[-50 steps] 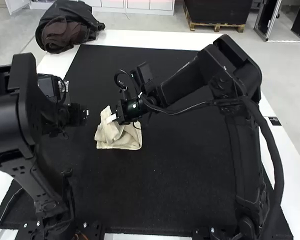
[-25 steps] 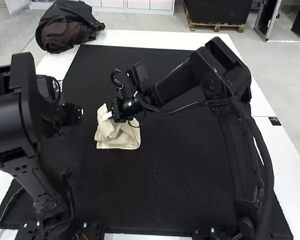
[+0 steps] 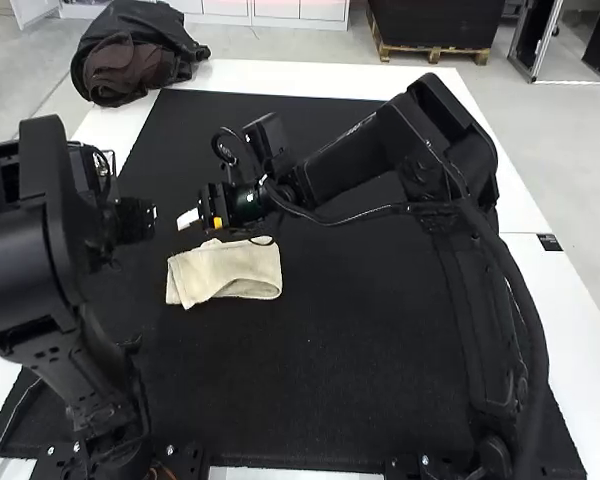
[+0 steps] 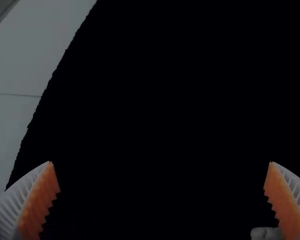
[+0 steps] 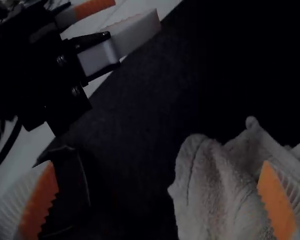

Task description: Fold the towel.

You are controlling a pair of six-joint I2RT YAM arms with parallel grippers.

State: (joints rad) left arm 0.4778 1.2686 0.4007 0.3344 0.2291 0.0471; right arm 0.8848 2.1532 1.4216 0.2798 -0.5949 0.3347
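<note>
my right tool (image 3: 187, 219), fingers spread wide, near the folded towel (image 3: 235, 268); my left tool (image 3: 148, 213), likewise spread, over the black mat (image 3: 330, 370).

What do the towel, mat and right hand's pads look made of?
Towel: matte, soft pile cloth, likely cotton terry; fuzzy nap shows. Mat: dull black, maybe felt or carpet; uneven edge in the left wrist view. Pads on right hand: matte orange, probably rubber or flexible plastic; moulded-looking teeth.
</note>
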